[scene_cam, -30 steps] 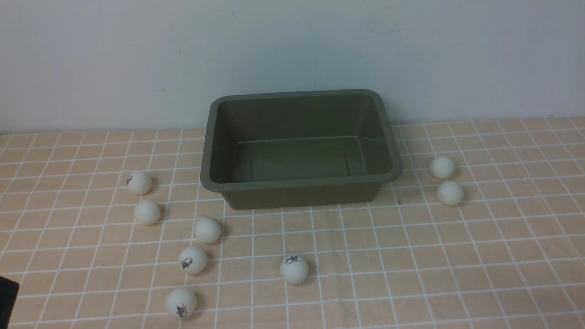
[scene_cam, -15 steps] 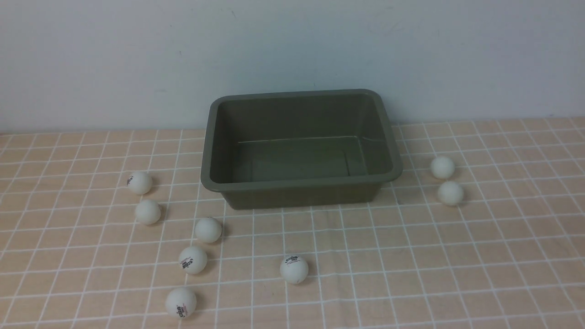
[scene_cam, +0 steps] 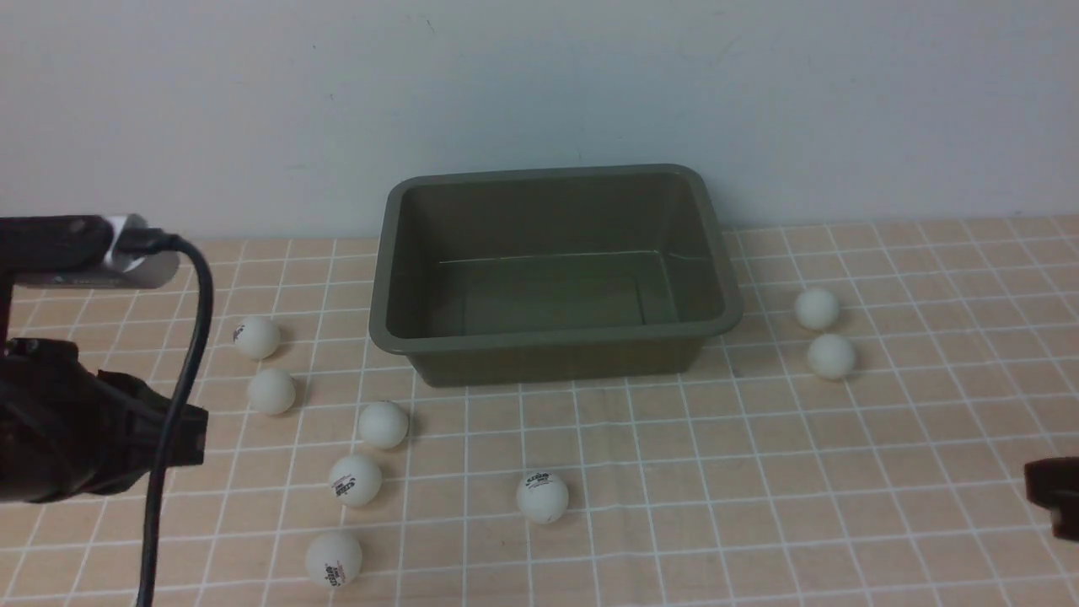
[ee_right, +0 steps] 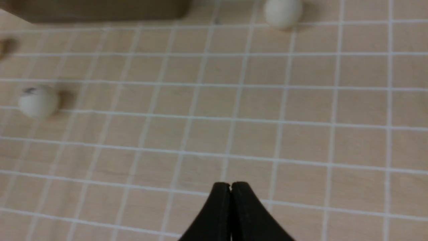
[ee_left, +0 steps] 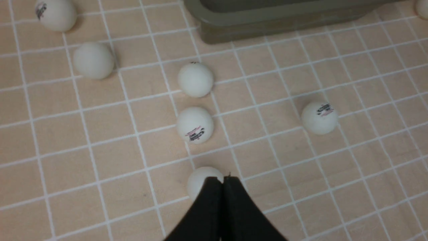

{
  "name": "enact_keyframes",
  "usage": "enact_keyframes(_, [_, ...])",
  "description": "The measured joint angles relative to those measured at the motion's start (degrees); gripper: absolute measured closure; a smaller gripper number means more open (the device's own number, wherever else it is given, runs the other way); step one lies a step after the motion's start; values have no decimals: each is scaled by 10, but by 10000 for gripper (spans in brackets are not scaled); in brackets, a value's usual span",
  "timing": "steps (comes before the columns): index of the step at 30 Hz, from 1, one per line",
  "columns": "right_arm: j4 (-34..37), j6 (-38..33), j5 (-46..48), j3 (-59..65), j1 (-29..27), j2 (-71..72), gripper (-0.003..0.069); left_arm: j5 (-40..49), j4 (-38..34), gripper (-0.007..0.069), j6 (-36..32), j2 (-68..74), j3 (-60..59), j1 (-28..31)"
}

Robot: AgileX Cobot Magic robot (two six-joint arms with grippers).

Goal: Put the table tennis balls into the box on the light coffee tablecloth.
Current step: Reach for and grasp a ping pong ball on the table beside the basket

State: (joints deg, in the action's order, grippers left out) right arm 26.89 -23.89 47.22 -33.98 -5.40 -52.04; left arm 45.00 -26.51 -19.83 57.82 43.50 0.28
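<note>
Left wrist view: the left gripper [ee_left: 223,179], closed tight on nothing, was found with the nearest table tennis ball [ee_left: 200,180] just ahead of its tips, toward the near left corner of the light coffee tablecloth [scene_cam: 759,472], the empty box [scene_cam: 552,339] set beyond by the far edge

Ahead of my left claw [ee_left: 223,179], tips pressed together, a string of small white matte balls [ee_left: 195,125] crowds the way to the rectangular olive-green plastic tub [scene_cam: 556,339]; the nearest ball is half hidden behind my tips. My right claw [ee_right: 230,184], likewise closed, faces bare peach-beige checked cloth [ee_right: 301,110]. A pair of balls [scene_cam: 816,308] lies near the tub's right side. The tub's mouth stands open from above.
</note>
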Motion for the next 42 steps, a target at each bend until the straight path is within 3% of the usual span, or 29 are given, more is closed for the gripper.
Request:
enact_keyframes(4, [-74,57,-20,-60,0,-86,675,-8,86,693,49,96,45,0])
enact_keyframes(11, [-75,65,-35,-145,0,-186,675,-21,190,693,122,208,117,0])
enact_keyframes(18, [-74,63,0,-193,0,-259,675,-43,221,689,156,316,220,0])
enact_keyframes(23, [-74,62,9,-193,0,-264,675,-49,221,639,156,384,287,0])
enact_keyframes(28, [-74,60,14,-196,0,-264,675,-49,221,515,156,456,355,0])
enact_keyframes(36, [-74,60,34,-196,0,-264,675,-31,223,198,169,548,425,0])
enact_keyframes(42, [-74,60,35,-196,0,-264,675,-16,223,137,182,595,454,7])
